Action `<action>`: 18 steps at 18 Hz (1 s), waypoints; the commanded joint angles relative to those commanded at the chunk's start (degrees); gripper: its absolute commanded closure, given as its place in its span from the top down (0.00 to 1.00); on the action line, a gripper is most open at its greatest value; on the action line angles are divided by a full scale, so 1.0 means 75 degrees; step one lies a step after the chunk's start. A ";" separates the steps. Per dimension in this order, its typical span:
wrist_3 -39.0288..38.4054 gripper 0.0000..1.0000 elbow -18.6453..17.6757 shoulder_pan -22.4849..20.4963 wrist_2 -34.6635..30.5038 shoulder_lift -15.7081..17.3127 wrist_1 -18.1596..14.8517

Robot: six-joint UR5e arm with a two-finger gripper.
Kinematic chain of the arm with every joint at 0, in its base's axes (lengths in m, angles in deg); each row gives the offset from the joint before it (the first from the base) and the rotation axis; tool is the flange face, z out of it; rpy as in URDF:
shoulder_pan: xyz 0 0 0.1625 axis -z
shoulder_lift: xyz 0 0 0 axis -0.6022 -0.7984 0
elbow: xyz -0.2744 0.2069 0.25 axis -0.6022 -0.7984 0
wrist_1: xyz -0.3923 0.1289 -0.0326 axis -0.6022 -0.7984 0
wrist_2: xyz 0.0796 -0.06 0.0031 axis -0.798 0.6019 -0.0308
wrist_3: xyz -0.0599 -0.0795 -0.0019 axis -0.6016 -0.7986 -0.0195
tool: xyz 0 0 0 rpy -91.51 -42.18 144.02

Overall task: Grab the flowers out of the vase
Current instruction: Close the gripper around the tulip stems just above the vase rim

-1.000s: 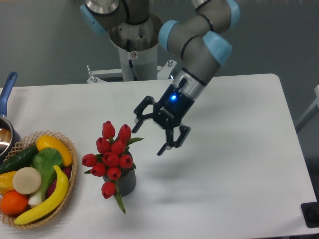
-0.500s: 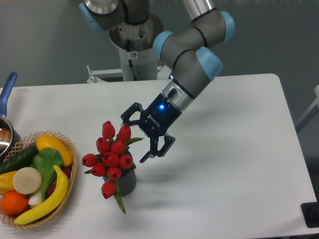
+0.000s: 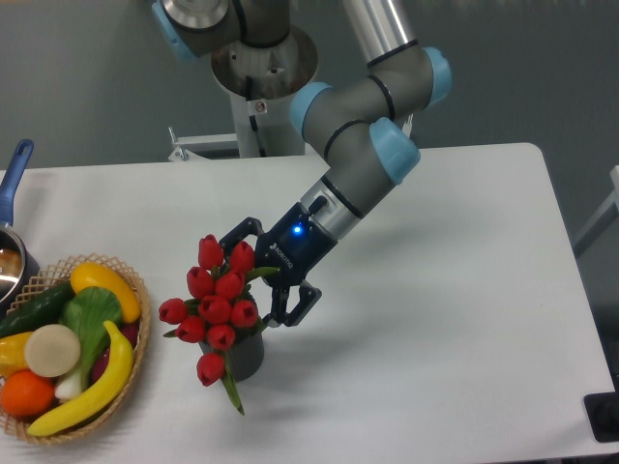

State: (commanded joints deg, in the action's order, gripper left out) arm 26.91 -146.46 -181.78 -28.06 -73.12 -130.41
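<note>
In the fixed camera's view, your gripper (image 3: 259, 278) has slid down and to the left over the last second, from clear table right of centre to the right-hand edge of the flowers (image 3: 215, 300). Its jaws are spread wide, with the flowers' right-hand side between them, not yet gripped: one finger shows above the topmost buds, the other just right of the bunch near the vase's mouth. Whether either finger already touches a bud or leaf, you cannot tell from here. Judge this as the end of the approach, with the closing and the lift not yet done.

The flowers sit left of centre in the frame, their stems down in the vase (image 3: 247, 356), which stands upright on the table (image 3: 445, 319). One bud and a leaf droop over the vase's front lower left side.

At the lower left of the frame the wicker basket (image 3: 141, 340) holds a banana (image 3: 92, 391), an orange (image 3: 25, 392), a cucumber (image 3: 37, 307) and other produce. At the left edge, the blue-handled pot (image 3: 12, 193) is partly cut off; something brownish shows inside it, too little to name.
</note>
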 joint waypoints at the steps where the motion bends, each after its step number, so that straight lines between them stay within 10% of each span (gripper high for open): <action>1: 0.0000 0.99 0.0012 0.0000 0.0012 0.0000 0.0000; 8: -0.0070 0.41 0.0001 -0.0024 0.0234 0.0000 0.0012; 18: -0.0387 0.30 0.0036 -0.0023 0.0304 0.0058 0.0012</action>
State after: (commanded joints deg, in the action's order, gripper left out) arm 24.01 -146.19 -181.96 -25.78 -72.69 -130.32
